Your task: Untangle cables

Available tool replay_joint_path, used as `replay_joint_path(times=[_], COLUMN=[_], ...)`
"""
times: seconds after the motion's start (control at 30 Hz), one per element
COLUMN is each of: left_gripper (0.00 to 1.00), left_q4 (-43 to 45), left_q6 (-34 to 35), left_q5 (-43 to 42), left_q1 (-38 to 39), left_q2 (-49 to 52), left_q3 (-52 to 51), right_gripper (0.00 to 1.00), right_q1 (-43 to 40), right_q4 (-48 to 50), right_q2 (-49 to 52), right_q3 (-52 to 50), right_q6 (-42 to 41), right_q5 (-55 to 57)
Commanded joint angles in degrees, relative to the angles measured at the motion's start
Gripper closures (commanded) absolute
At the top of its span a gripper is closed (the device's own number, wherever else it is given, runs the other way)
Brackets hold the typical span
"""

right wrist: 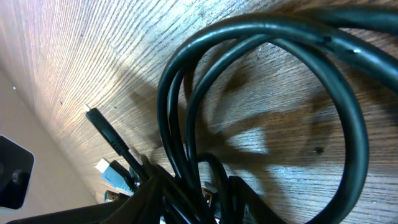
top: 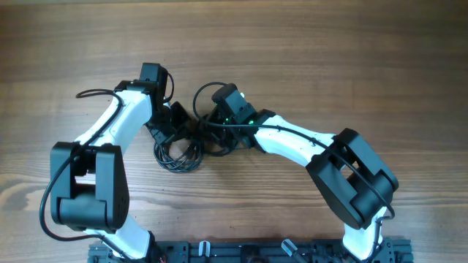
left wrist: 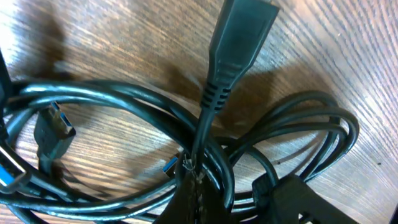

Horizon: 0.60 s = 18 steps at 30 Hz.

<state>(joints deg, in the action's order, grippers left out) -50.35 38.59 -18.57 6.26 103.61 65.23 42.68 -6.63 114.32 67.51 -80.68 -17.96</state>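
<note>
With left claw pinched shut on cables beneath 1 plug, right claw grip unclear: lift slowly, teasing loops apart

wooden table (light, visible grain)

I count one table, two arms, the left arm and the right arm, and one tangled bundle of cables; the number of separate cords I cannot tell. My left wrist view shows four ends: one black socket end at twelve o'clock, one blue-tongued plug at nine, another plug at eight and one blue tip towards six. My right wrist view shows two at eight o'clock: one thin black plug and one pale blue plug.
</note>
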Motion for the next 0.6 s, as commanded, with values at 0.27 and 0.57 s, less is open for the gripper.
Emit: replay_joint_path(times=[0.27,0.57], left_gripper=[0.91,0.85], left_q4=[-3.80,-2.80], left_q6=[1.11,1.14], left_q5=[-6.49,-5.18], left_q1=[-0.04,0.02], left_q2=[0.31,0.33], left_q3=[-0.57,-0.57], right_gripper=[0.69,0.72], right_q1=[0.44,0.44], right_q4=[-0.07,-0.72], right_q2=[0.61,0.61], right_q3=[-0.72,-0.85], right_q6=[1.27,2.67], right_q5=[-0.48,-0.92])
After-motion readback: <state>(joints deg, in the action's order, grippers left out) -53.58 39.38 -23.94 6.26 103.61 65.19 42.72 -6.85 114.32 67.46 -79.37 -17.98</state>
